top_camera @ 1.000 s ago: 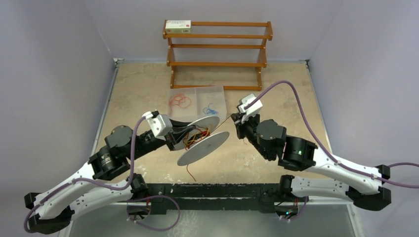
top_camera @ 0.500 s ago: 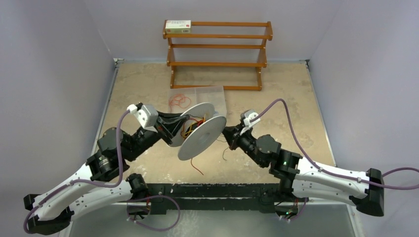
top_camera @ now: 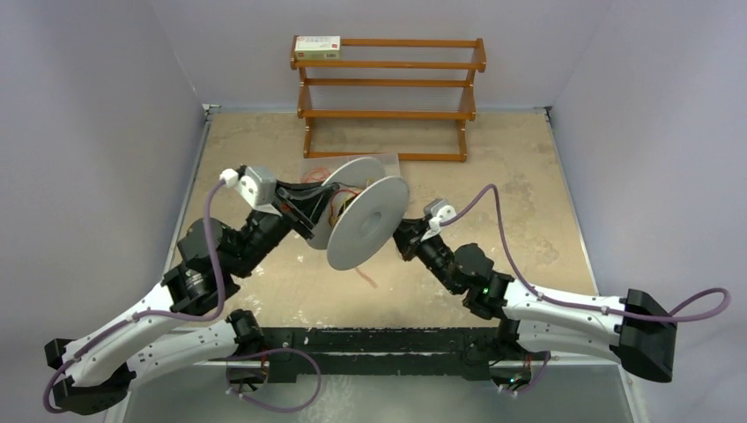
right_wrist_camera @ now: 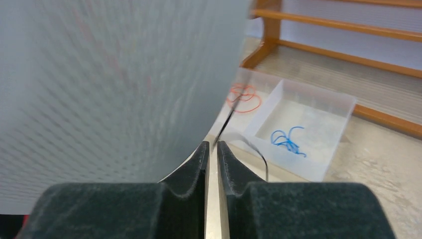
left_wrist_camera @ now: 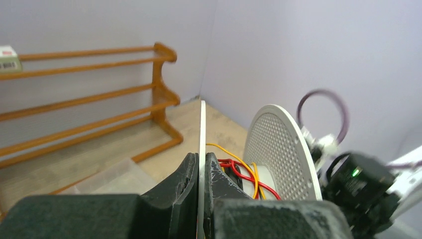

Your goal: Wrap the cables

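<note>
From above, the left gripper [top_camera: 310, 214] clamped the rear flange of the grey-white spool [top_camera: 370, 225], holding it tilted above the table [top_camera: 511, 185], probably so the hub was open for winding. Red and orange cables [top_camera: 342, 207] were bunched between the flanges. One loose red strand [top_camera: 363, 278] hung from the spool above the table. The right gripper [top_camera: 407, 236] sat just beside the near flange.

In the left wrist view, the fingers [left_wrist_camera: 185, 181] were pressed onto the thin flange edge [left_wrist_camera: 201, 134], one on each side. The wound cables lay just beyond them, against the perforated flange [left_wrist_camera: 278, 149].

In the right wrist view, the fingers [right_wrist_camera: 199, 164] stood nearly together with a thin slit between them. A black cable [right_wrist_camera: 226, 122] ended at their tips, apparently to be guided onto the spool. Whether it was pinched could not be told. A clear divided tray [right_wrist_camera: 298, 169] lay beyond.
</note>
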